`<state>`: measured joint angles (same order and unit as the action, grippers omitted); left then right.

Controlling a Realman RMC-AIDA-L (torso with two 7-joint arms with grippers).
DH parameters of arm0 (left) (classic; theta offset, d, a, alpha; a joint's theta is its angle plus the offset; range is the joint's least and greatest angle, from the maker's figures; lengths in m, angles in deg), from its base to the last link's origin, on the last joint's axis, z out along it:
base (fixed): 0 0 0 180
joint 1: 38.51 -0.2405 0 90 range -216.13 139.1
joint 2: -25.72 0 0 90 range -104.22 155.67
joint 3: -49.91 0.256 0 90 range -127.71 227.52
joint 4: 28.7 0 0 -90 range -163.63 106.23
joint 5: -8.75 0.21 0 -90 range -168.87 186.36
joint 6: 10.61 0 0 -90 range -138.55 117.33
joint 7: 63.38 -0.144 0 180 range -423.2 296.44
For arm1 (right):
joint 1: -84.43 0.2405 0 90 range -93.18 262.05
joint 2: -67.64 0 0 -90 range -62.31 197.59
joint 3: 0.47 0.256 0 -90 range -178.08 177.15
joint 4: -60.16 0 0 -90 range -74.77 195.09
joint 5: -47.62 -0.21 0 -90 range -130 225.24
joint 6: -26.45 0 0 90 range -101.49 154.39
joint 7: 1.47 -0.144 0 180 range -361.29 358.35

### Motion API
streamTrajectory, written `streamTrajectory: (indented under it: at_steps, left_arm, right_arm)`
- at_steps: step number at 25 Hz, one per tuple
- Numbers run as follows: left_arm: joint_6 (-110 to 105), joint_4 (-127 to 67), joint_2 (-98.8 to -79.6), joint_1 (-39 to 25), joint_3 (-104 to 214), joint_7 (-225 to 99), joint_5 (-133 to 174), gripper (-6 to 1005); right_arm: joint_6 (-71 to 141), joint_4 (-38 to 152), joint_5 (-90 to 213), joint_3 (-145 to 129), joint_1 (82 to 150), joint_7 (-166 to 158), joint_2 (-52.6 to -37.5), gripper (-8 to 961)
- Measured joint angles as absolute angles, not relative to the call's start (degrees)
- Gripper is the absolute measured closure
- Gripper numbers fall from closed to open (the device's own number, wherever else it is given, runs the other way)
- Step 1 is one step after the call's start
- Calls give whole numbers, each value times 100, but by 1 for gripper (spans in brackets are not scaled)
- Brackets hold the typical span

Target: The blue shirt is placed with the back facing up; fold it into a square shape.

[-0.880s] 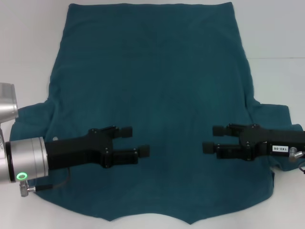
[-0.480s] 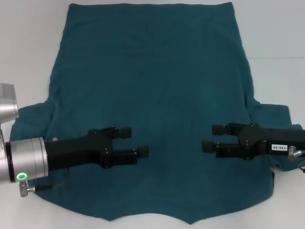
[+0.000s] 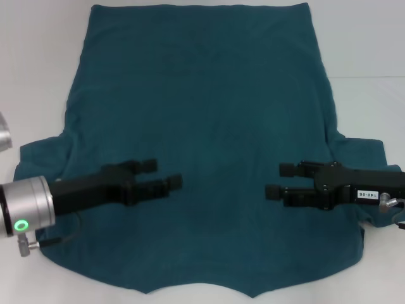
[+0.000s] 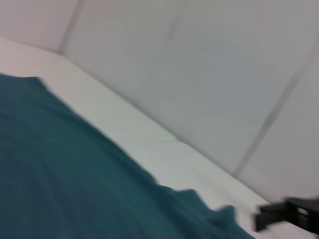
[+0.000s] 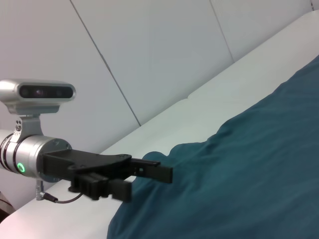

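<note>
The blue shirt point(image 3: 202, 126) lies spread flat on the white table, plain side up, its hem at the far edge and both short sleeves spreading out near me. My left gripper point(image 3: 161, 173) hovers open over the shirt's near left part, with nothing between its fingers. Opposite it, my right gripper point(image 3: 279, 180) hovers open over the near right part, also holding nothing. The right wrist view shows the shirt point(image 5: 239, 179) with the left gripper point(image 5: 149, 181) above its edge. In the left wrist view the shirt point(image 4: 65, 184) fills the low part, and a fingertip of the right gripper point(image 4: 286, 214) shows far off.
The white table point(image 3: 367, 50) shows bare on both sides of the shirt. Pale wall panels point(image 5: 164, 55) stand behind the table. The shirt's neck edge point(image 3: 196, 290) lies at the table's near edge.
My left arm has drawn back to the left and slightly away from me, still open. The right gripper has barely shifted. The shirt lies as before.
</note>
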<state>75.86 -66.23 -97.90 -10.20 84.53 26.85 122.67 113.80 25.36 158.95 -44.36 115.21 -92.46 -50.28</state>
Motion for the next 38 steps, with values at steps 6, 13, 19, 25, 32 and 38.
streamTrajectory:
  at_steps: [6, 13, 19, 25, 32, 38]
  left_arm:
    - [6952, -6668, -9753, -1070, 8075, 3152, 12263, 62]
    - [6626, -6748, -9650, -1200, 7553, 3550, 12299, 63]
    - [6245, -6988, -9636, -1428, 7249, 3949, 12308, 63]
    - [5916, -7149, -9635, -1623, 7121, 4142, 12324, 63]
    - [5773, -7221, -9631, -1693, 6930, 4166, 12580, 63]
    - [5581, -7230, -9631, -1729, 6897, 4205, 12765, 63]
  right_arm:
    - [11313, 2549, 15878, -4432, 11550, -9269, -5063, 56]
    - [11209, 2574, 15873, -4432, 11616, -9292, -5105, 57]
    - [11168, 2579, 15870, -4422, 11635, -9295, -5109, 57]
    - [11162, 2556, 15870, -4401, 11651, -9296, -5109, 57]
    - [11162, 2552, 15870, -4364, 11661, -9296, -5109, 57]
    - [11161, 2577, 15870, -4362, 11658, -9296, -5109, 57]
